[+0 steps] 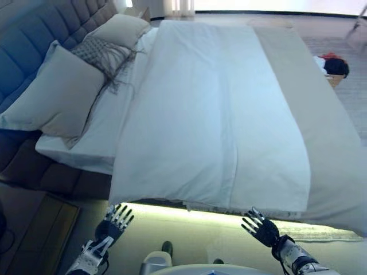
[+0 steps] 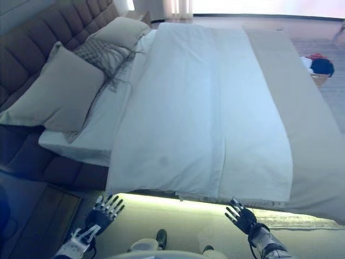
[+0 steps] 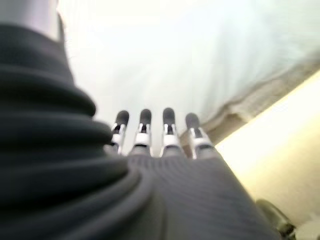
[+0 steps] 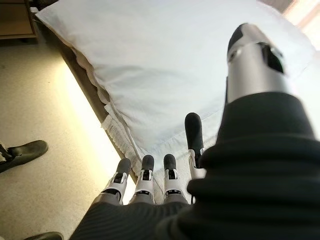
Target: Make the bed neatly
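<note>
A white duvet (image 1: 212, 114) lies spread flat over the bed, its near edge hanging over the bed's side. A beige cover (image 1: 321, 126) lies along the foot end at the right. Two beige pillows (image 1: 54, 97) and a grey fringed cushion (image 1: 106, 54) lean against the headboard at the left. My left hand (image 1: 114, 224) is open, below the duvet's near left corner, apart from it. My right hand (image 1: 261, 227) is open, just below the duvet's near edge (image 4: 117, 130). Both hands hold nothing.
A padded grey headboard (image 1: 34, 40) runs along the left. A wooden bedside unit (image 1: 40, 229) stands at the lower left on the floor. A basket with red and dark items (image 1: 332, 66) sits on the floor beyond the bed at the right. A lit strip runs under the bed's side.
</note>
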### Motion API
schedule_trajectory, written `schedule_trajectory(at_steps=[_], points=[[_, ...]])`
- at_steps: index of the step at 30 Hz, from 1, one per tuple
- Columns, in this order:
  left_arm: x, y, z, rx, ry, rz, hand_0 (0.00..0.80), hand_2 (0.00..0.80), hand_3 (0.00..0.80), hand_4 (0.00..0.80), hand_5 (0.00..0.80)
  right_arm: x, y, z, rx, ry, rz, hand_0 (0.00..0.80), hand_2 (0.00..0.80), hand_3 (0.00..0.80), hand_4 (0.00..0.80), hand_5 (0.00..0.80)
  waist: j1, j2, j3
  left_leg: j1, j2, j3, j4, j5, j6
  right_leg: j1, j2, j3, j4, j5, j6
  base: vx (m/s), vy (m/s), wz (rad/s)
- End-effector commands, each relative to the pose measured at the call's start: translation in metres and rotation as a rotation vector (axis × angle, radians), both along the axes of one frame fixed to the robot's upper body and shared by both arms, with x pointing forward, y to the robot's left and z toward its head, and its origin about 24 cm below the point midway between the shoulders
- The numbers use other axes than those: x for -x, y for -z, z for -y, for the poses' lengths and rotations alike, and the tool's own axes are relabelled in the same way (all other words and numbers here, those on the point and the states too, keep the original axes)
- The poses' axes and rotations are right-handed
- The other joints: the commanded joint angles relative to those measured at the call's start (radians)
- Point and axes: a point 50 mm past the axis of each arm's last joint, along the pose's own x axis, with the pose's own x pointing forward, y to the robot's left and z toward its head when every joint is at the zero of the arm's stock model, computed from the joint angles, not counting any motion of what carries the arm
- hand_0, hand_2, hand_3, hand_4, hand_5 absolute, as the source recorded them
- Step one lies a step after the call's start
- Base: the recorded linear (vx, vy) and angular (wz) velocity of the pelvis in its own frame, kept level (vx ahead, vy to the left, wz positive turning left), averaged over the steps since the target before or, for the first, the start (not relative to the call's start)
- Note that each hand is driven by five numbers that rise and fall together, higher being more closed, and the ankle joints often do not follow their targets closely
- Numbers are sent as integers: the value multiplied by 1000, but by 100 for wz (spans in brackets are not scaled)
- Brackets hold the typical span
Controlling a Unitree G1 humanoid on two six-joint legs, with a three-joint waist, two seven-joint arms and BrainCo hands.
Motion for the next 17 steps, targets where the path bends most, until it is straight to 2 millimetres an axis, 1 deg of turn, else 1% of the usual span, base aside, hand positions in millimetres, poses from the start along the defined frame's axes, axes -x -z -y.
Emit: schedule_trajectory(at_steps=[1, 3, 5, 7, 9, 11, 12, 14, 17], points=[[-3, 7, -3, -222, 178, -130, 0, 0, 0, 0, 0, 0, 3, -10, 61, -138, -4, 0, 0, 0, 0, 0, -30, -28, -50, 31, -45, 61, 1, -85, 13, -38, -14, 29, 0, 34, 52, 12, 38, -32], [6, 17, 2, -358, 289, -268, 0, 0, 0, 0, 0, 13, 11, -14, 59, -130, -77, 0, 0, 0, 0, 0, -48, -31, -56, 36, -43, 76, 1, -89, 15, -39, -12, 40, 0, 34, 53, 27, 51, -31], [18, 25, 8, -410, 366, -376, 0, 0, 0, 0, 0, 26, 17, -17, 35, -85, -130, 0, 0, 0, 0, 0, -64, -30, -63, 43, -42, 90, 1, -95, 19, -37, -11, 48, 2, 30, 52, 55, 60, -31], [30, 32, 15, -388, 341, -438, 0, 0, 0, 0, 0, 36, 22, -20, 22, -23, -177, 0, 0, 0, 0, 0, -76, -29, -71, 52, -42, 100, 1, -101, 23, -35, -9, 57, 5, 28, 51, 74, 55, -34], [37, 36, 22, -359, 311, -472, 0, 0, 0, 0, 0, 48, 27, -20, 13, 95, -240, 0, 0, 0, 0, 0, -84, -29, -80, 57, -42, 109, 1, -107, 26, -34, -8, 64, 6, 26, 51, 68, 43, -27], [44, 41, 35, -347, 350, -490, 0, 0, 0, 0, 0, 61, 30, -20, 29, 134, -299, 0, 0, 0, 0, 0, -88, -29, -83, 61, -41, 115, 1, -112, 28, -36, -7, 71, 7, 27, 51, 47, 28, -13], [47, 42, 38, -347, 367, -494, 0, 0, 0, 0, 0, 66, 31, -19, 52, 121, -323, 0, 0, 0, 0, 0, -89, -30, -83, 63, -40, 116, 1, -114, 29, -37, -6, 75, 7, 28, 50, 29, 25, -13], [50, 44, 43, -339, 370, -504, 0, 0, 0, 0, 0, 73, 33, -16, 156, 13, -371, 0, 0, 0, 0, 0, -91, -31, -82, 67, -39, 118, 1, -118, 31, -36, -4, 81, 9, 27, 49, 23, 28, -17], [49, 43, 43, -333, 351, -508, 0, 0, 0, 0, 0, 67, 32, -18, 184, -79, -367, 0, 0, 0, 0, 0, -88, -37, -76, 71, -40, 114, 1, -121, 33, -34, -2, 88, 11, 24, 47, 16, 16, -11]])
